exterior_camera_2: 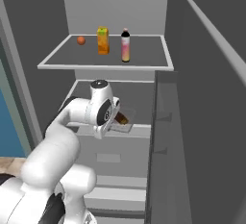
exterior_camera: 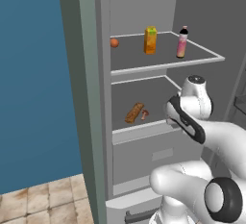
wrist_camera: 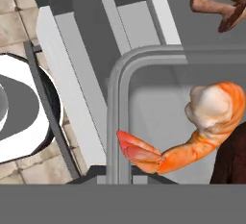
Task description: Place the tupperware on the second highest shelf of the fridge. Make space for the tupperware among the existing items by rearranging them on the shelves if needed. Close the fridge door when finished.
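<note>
One clear-grey tupperware [wrist_camera: 158,117] sits right under the hand camera, its rounded rim close to the lens, with an orange shrimp [wrist_camera: 202,127] and a dark brown piece of food inside; in the right base view a corner of the tub [exterior_camera_2: 123,122] shows just past the wrist, at the front edge of the lower of the two shelves in view [exterior_camera_2: 139,130]. The gripper's fingertips are hidden behind the wrist in both base views but show at the bottom edge of the hand view, on either side of the tub's rim; its jaws are clenched tight, and the tub pressed up against the hand suggests it is clamped on the tub's rim. Beyond the tub on that same shelf [exterior_camera: 144,98] lie a brown sausage-like bar [exterior_camera: 134,113] and a small mushroom-shaped piece [exterior_camera: 144,114], near each other and toward the shelf's left front. On the shelf above [exterior_camera: 168,66] stand a small orange fruit [exterior_camera: 114,43] at the back left, a yellow-orange carton [exterior_camera: 150,40] upright in the middle and a pink bottle [exterior_camera: 182,42] with a dark cap to its right, all apart from one another. The fridge door [exterior_camera_2: 211,122] stands open at the right, seen from its inner side, and the fridge [exterior_camera: 103,122] side wall meets a blue wall and tiled floor on the left.
</note>
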Robot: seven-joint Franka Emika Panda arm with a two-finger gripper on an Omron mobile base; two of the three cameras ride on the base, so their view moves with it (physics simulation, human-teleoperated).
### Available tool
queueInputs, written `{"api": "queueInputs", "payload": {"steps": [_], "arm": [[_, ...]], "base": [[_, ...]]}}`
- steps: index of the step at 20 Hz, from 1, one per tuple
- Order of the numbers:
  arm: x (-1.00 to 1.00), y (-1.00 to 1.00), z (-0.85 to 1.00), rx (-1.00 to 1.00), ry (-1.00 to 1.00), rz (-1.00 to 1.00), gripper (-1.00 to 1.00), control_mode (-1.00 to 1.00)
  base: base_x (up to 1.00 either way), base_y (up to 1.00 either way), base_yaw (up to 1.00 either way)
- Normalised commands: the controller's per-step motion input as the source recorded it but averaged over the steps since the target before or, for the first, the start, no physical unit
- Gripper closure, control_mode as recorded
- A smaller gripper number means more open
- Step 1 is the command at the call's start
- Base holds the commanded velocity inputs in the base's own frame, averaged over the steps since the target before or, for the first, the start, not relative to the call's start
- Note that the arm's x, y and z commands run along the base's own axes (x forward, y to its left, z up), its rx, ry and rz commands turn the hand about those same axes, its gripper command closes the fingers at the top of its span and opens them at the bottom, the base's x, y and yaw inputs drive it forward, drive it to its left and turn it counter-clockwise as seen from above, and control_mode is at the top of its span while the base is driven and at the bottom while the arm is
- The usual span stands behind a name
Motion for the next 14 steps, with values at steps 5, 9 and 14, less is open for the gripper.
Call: {"api": "queueInputs", "payload": {"steps": [5, 9, 14], "arm": [[0.66, -0.24, -0.16, 0.00, 0.00, 0.00, 1.00, -1.00], [0.68, -0.29, 0.00, 0.00, 0.00, 0.00, 1.00, -1.00], [0.63, -0.12, 0.00, 0.00, -0.02, 0.00, 1.00, -1.00]], "base": [[0.00, 0.00, 0.00], [0.00, 0.00, 0.00], [0.00, 0.00, 0.00]]}}
